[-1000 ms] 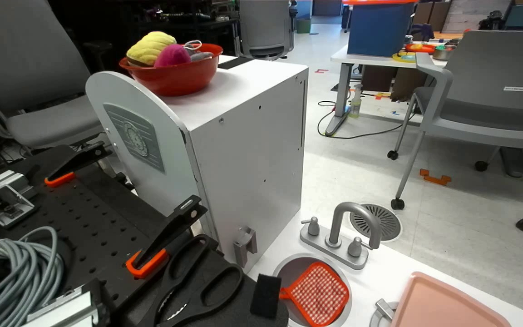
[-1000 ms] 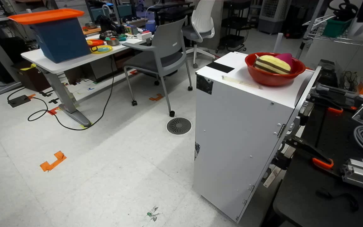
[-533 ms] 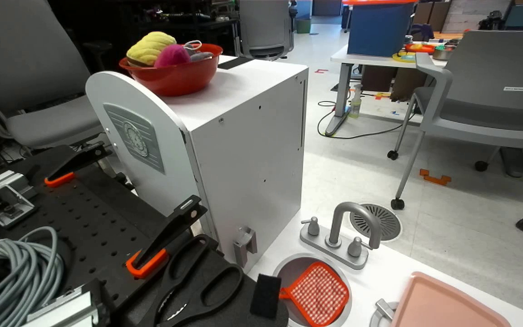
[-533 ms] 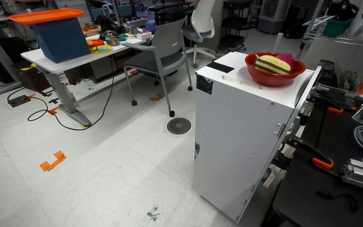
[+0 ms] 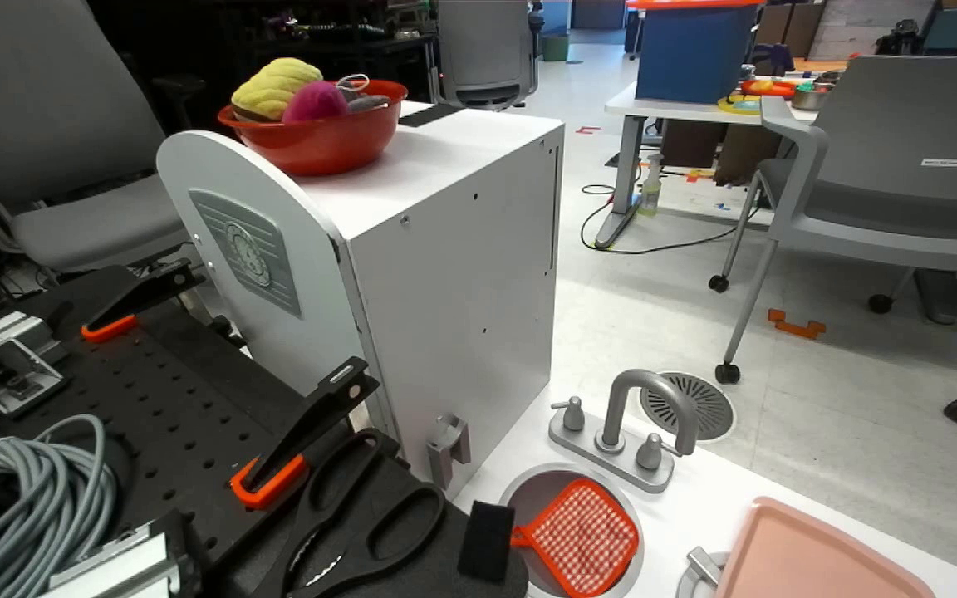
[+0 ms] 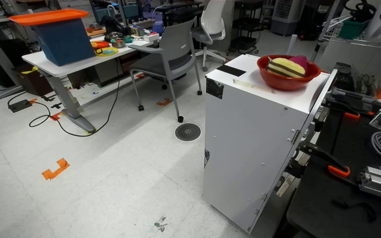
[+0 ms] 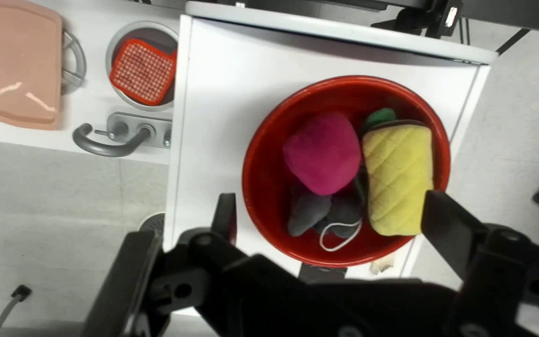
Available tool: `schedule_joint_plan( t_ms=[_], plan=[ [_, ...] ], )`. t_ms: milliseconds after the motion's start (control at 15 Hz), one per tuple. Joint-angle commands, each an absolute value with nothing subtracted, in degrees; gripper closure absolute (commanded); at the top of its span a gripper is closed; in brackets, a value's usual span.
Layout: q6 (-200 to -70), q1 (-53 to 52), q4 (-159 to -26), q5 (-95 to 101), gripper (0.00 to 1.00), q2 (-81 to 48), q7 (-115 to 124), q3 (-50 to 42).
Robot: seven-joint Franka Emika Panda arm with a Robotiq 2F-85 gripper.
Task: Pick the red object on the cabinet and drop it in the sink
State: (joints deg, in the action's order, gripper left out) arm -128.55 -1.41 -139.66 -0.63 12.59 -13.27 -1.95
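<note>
on my wrist feed i am finding the gripper (image 7: 330,213) with its fingers spread wide apart and holding nothing; it is hanging over the red bowl (image 5: 333,154) and standing apart from it, though i am not able to judge the height. in that view one finger is covering a corner of the yellow soft toy (image 7: 398,180) and a little of the bowl's rim, while the opposite finger is showing just outside the rim. the pink lump (image 7: 323,152), the item assigned to me, is lying inside the bowl, and in both exterior views the bowl is resting on top of the white cabinet (image 5: 462,282), near its rounded panel (image 5: 321,282). the yellow toy is sitting just beside the lump, some dark grey lumps (image 7: 308,213) are showing partly under it from above, and a scrap of green (image 7: 382,117) is showing near one end of the toy. in an exterior view i am locating the sink (image 5: 532,498) beside the cabinet, lower than its top, with a grey faucet (image 5: 614,415) standing next to the basin on a white counter (image 5: 694,498). a red mesh paddle (image 5: 582,536) is lying in the sink, and a pink tray (image 5: 819,556) is lying near it, partly cut off by the frame. in front of the rounded panel i am noting a black pegboard (image 5: 179,415) bearing clamps (image 5: 308,423) with orange ends and a coil of grey cable (image 5: 80,482).
</note>
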Motion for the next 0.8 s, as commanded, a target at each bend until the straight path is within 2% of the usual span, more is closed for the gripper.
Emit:
schedule_joint_plan(
  t_ms=[0, 733],
  plan=[
    [-128.64, -2.69, -138.68, -5.49, 0.00, 10.27, -19.20, -2.69],
    [-127.72, 0.18, -138.73, -4.46, 0.00, 5.85, -17.65, -2.84]
  ],
)
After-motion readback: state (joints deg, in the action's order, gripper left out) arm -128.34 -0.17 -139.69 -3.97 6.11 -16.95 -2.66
